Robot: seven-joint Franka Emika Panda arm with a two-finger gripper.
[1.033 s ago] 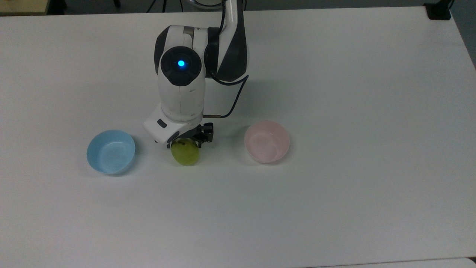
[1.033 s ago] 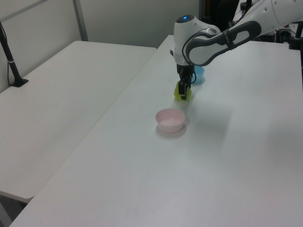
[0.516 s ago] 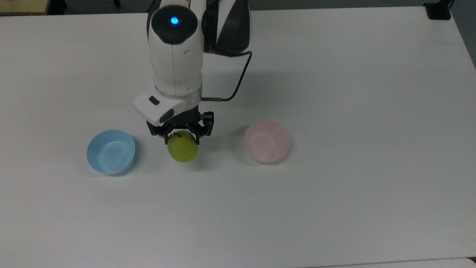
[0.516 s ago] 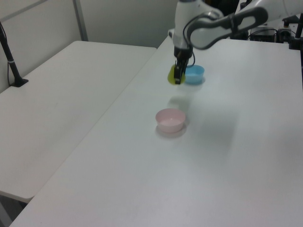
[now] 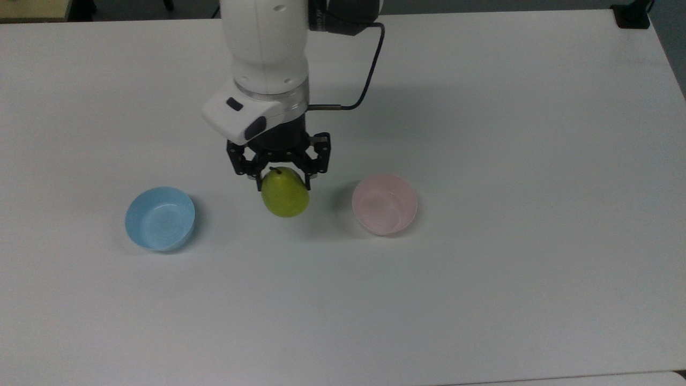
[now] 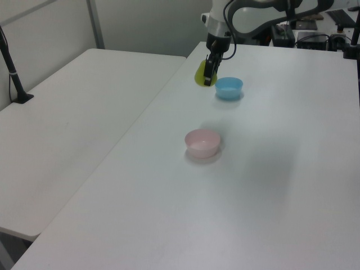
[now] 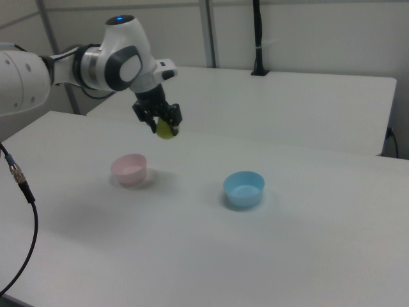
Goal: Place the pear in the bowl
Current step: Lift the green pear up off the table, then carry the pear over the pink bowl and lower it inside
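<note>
the hand (image 5: 283, 177) is clamped on the pear (image 5: 285, 193) near its stem end and holds it well above the desk (image 5: 482, 295), between the blue bowl (image 5: 159, 218) and the pink bowl (image 5: 384, 203), likely so it clears the pink rim.

1. One pear (image 5: 284, 194).
2. Two bowls: one pink bowl (image 5: 384, 204), one light blue bowl (image 5: 159, 218).
3. One gripper (image 5: 281, 177).
4. Two white desks: the near desk (image 6: 270, 185) and a second desk (image 6: 73, 107).
</note>
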